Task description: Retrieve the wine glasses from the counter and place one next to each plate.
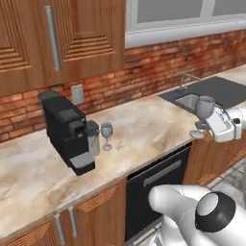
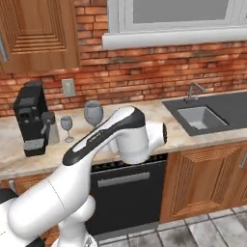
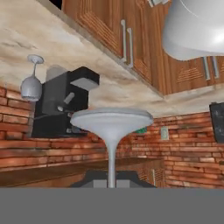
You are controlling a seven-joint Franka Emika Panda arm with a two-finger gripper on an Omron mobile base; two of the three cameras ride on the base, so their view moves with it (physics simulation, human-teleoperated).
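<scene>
Left base view: the jaws are clamped on the stem of one wine glass (image 1: 204, 109), upright, off the tabletop's (image 1: 144, 125) front edge. The other wine glass (image 1: 106, 134) stands beside the coffee machine (image 1: 67, 132).

Black coffee machine (image 1: 67, 132) before brick wall (image 1: 144, 72); dark sink (image 2: 205, 113), faucet (image 2: 193, 90), dishwasher (image 2: 123, 190) beyond.

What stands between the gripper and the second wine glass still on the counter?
Nothing visible blocks it, but the gripper is shut on the first wine glass. The second wine glass stands on the counter close beside the coffee machine.
</scene>
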